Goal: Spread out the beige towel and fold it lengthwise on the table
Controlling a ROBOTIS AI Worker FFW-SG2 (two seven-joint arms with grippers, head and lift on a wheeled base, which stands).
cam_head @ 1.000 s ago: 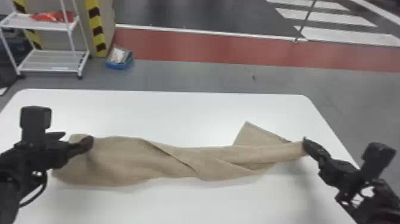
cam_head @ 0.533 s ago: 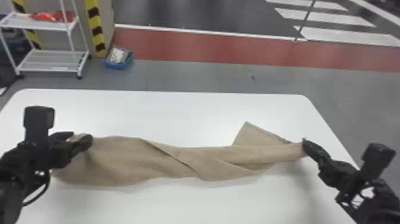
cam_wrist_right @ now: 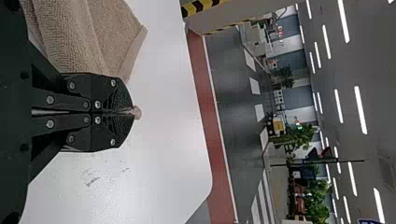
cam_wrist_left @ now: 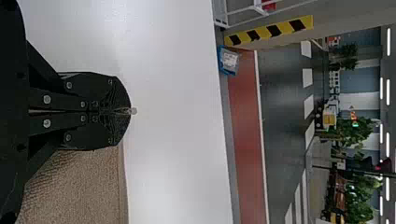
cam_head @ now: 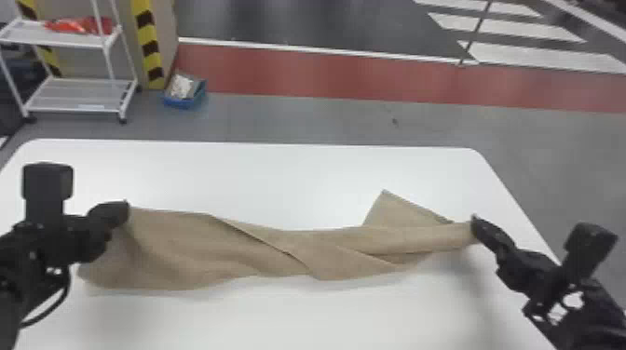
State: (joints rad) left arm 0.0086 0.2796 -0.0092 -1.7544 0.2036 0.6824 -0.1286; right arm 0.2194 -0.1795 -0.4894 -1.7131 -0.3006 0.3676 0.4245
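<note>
Across the table [cam_head: 289,181], the beige towel [cam_head: 186,251] is clamped at opposite ends by left gripper [cam_head: 125,212] and right gripper [cam_head: 475,223].

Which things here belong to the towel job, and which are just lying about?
Part of the job:
beige towel
white table
left pincer and right pincer, both gripping the towel

Just lying about:
white rack, red things on its upper shelf
blue bin on the floor

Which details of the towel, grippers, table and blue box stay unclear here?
- Beige towel's lower layers: head view, under its upper folds.
- Cloth inside left gripper and right gripper: each wrist view, behind closed fingers.
- Table's near edge: head view, cut off below.
- Blue box's contents: head view, too small.
</note>
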